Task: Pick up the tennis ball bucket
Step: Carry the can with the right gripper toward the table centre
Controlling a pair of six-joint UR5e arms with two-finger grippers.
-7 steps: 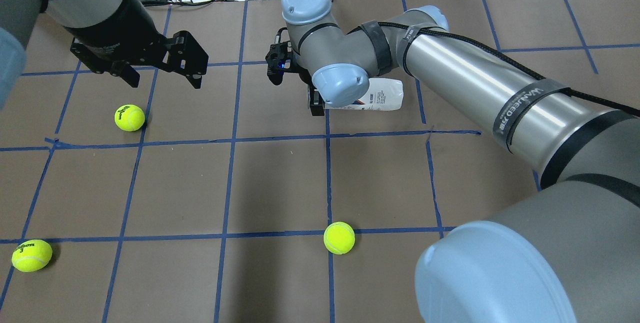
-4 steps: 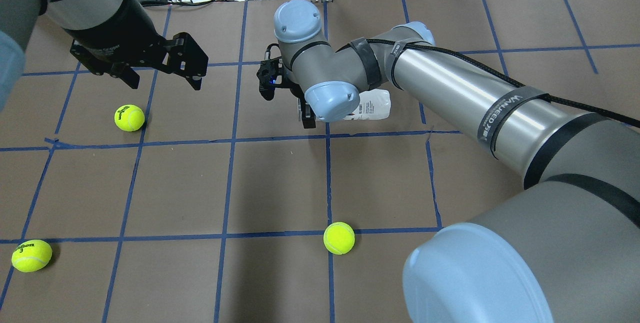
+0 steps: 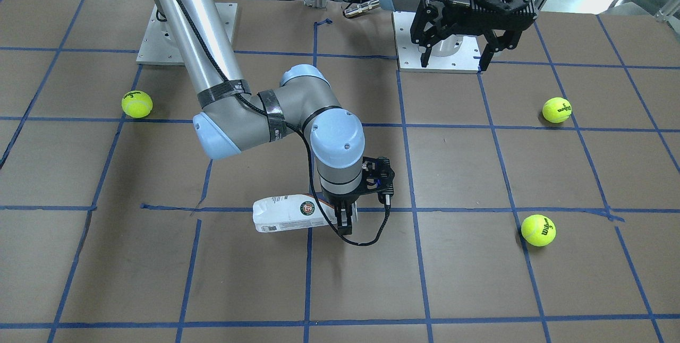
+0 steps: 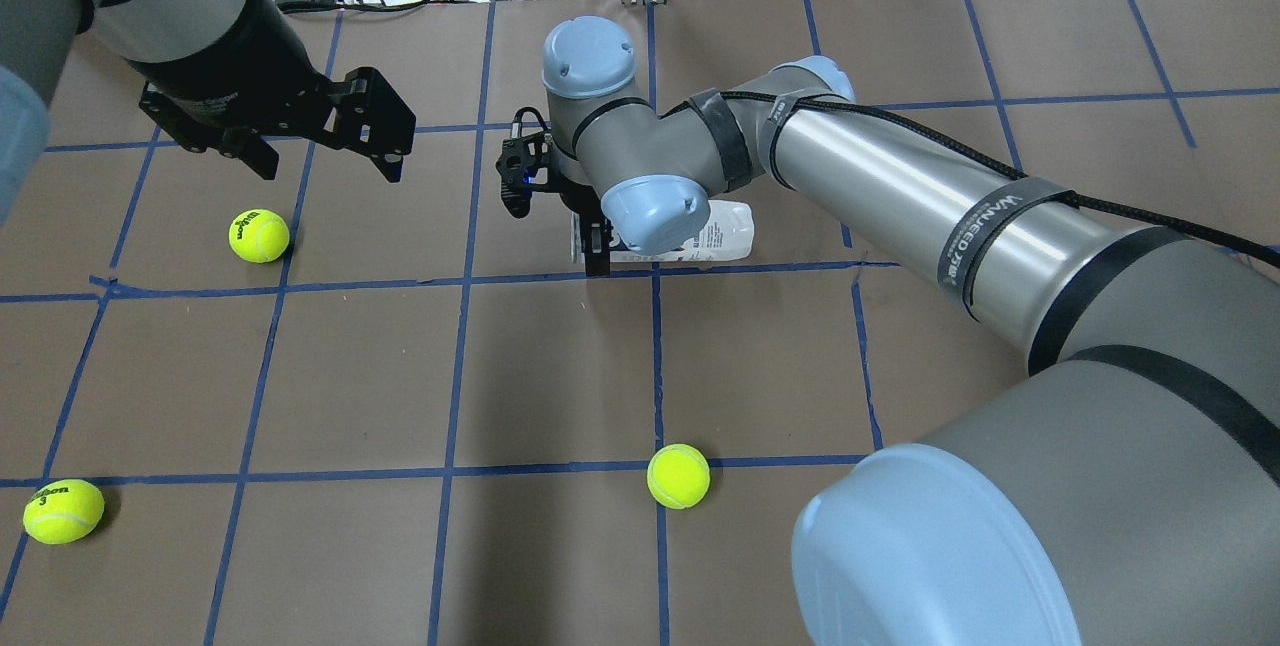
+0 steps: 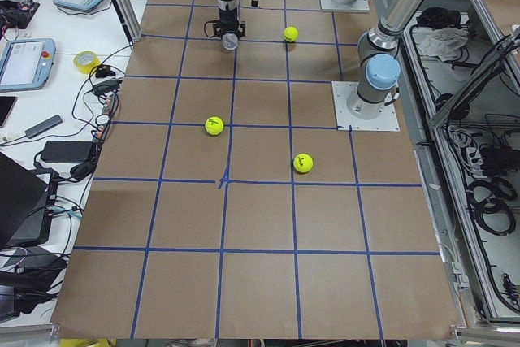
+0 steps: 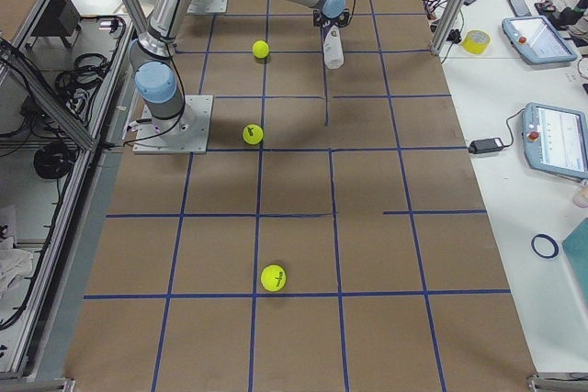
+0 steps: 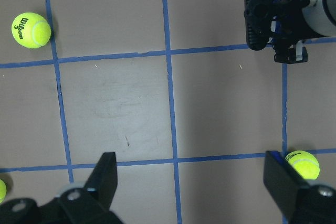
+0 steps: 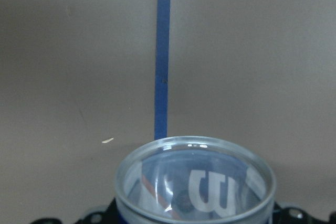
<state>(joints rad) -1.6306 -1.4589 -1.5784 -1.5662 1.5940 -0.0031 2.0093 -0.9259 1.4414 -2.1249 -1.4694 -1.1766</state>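
Over the brown table (image 3: 478, 279), my right gripper (image 3: 344, 222) clamps one end of the can (image 3: 287, 214), which juts level sideways from it; left gripper (image 3: 454, 59) gapes wide.

The tennis ball bucket (image 3: 289, 214) — clear, white-labelled — lies horizontal.

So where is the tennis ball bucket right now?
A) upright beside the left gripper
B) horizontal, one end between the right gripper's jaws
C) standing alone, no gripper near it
B: the tennis ball bucket is horizontal with one end in the right gripper; the left gripper hangs open, apart.
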